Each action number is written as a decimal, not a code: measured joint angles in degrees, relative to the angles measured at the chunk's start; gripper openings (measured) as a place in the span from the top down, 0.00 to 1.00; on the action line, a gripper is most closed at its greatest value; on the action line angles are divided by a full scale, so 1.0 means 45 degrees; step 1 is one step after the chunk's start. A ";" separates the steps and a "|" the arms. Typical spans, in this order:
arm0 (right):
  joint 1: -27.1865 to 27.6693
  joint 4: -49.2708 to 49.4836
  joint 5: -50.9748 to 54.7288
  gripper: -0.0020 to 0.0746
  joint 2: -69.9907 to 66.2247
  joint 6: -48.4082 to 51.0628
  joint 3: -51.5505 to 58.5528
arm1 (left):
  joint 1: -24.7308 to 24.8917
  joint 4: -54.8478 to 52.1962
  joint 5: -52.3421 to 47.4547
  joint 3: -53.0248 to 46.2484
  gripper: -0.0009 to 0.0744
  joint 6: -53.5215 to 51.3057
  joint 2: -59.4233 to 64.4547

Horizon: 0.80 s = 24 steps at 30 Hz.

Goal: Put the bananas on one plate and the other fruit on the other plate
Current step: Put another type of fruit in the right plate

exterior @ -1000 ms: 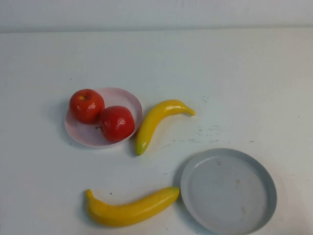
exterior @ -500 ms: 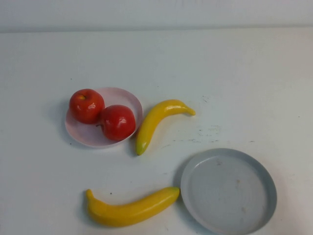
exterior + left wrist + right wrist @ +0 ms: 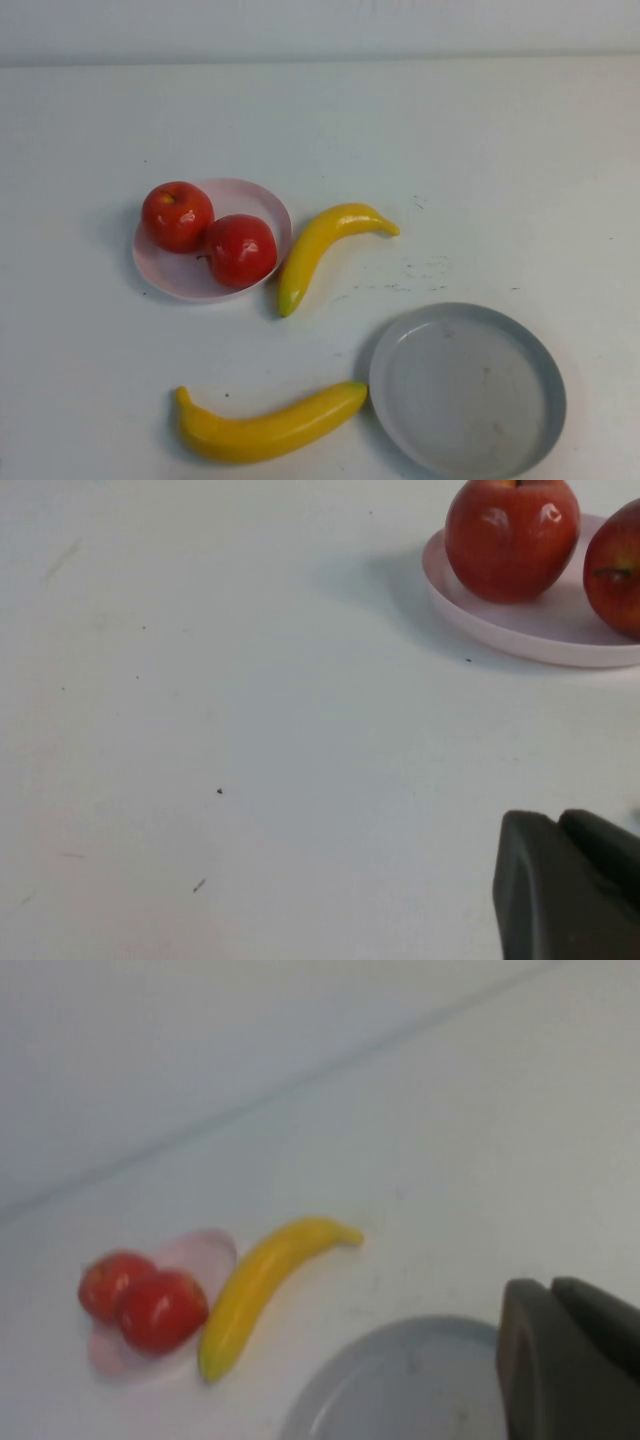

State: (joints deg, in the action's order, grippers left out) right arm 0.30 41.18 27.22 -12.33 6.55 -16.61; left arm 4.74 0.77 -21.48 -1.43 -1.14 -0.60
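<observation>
Two red apples (image 3: 177, 215) (image 3: 240, 250) sit on the pale pink plate (image 3: 255, 200) at the left middle. The thinner banana (image 3: 320, 245) lies on the table just right of that plate. The thicker banana (image 3: 270, 425) lies near the front edge, its tip beside the grey-blue plate (image 3: 467, 390), which holds nothing. Neither gripper shows in the high view. My left gripper (image 3: 560, 820) is shut and empty, low over bare table, with the apples (image 3: 512, 535) ahead of it. My right gripper (image 3: 553, 1290) is shut and empty on the near side of the grey-blue plate (image 3: 400, 1390), with the thinner banana (image 3: 262, 1285) beyond.
The white table (image 3: 450, 150) runs back to a pale wall (image 3: 320, 25). Faint scuff marks (image 3: 420, 270) lie right of the thinner banana.
The right-hand apple has shifted very slightly on the pink plate. Nothing else has moved.
</observation>
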 joint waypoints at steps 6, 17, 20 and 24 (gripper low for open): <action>0.0000 -0.0198 0.3216 1.00 -0.3902 0.2322 -0.2657 | 0.0000 0.0000 0.0000 0.0000 0.99 0.0000 0.0000; -0.0647 -0.0330 0.4710 1.00 -0.8975 0.4646 -0.6148 | 0.0000 0.0000 0.0000 0.0000 0.99 0.0000 0.0000; -0.1832 -0.0685 0.4631 1.00 -0.9861 0.4737 -0.6737 | 0.0000 0.0000 0.0000 0.0000 0.99 0.0000 0.0000; -0.3495 -0.1316 0.4550 1.00 -1.0935 0.4773 -0.7444 | 0.0000 0.0000 0.0000 0.0000 0.99 0.0000 0.0000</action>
State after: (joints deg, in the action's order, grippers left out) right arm -15.42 35.26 47.69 -61.54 28.03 -50.10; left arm 4.74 0.77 -21.48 -1.43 -1.14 -0.60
